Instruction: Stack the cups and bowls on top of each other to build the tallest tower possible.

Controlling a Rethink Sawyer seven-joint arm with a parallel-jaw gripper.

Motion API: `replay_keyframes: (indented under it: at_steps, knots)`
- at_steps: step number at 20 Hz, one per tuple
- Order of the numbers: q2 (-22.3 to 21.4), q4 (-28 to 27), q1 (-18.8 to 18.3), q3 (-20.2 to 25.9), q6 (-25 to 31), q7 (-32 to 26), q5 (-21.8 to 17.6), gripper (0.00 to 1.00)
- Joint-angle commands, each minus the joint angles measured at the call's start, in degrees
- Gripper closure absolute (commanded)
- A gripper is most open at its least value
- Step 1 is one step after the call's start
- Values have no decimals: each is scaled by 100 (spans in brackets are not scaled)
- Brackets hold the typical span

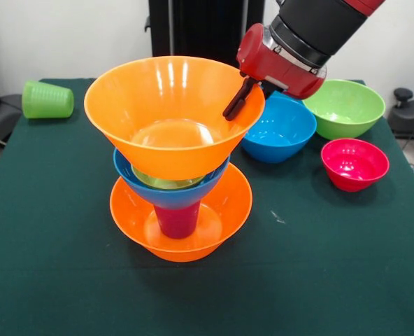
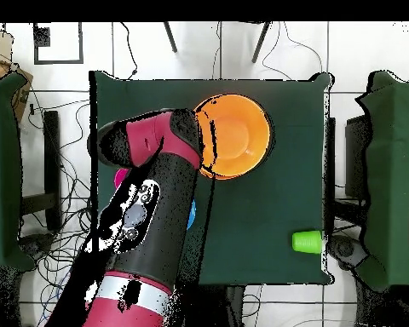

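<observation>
The tower stands mid-table: a large orange bowl [image 1: 181,231] at the bottom, the upright purple-magenta cup [image 1: 177,220] in it, then a blue bowl [image 1: 170,192] with a lime green bowl [image 1: 166,182] nested inside. A second large orange bowl [image 1: 172,115] is on top; it also shows in the overhead view [image 2: 238,136]. My gripper [image 1: 233,108] is at this top bowl's right rim, shut on it. One dark finger [image 1: 236,99] lies against the inner wall and the other is hidden behind the rim. The arm covers the gripper [image 2: 199,140] from above.
A blue bowl [image 1: 280,129], a lime green bowl [image 1: 347,106] and a small red-pink bowl [image 1: 354,163] sit to the right of the tower. A light green cup [image 1: 47,99] lies on its side at the far left corner; it shows overhead too [image 2: 307,242].
</observation>
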Motion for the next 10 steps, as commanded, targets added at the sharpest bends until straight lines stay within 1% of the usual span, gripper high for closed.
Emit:
replay_keyframes:
  at_steps: [1,6,10]
  knots:
    - [249,374,116,229,64,782,-176,100]
    - [224,344,106,229,122,726,-167,100]
    - [250,369,113,222,59,757,-174,100]
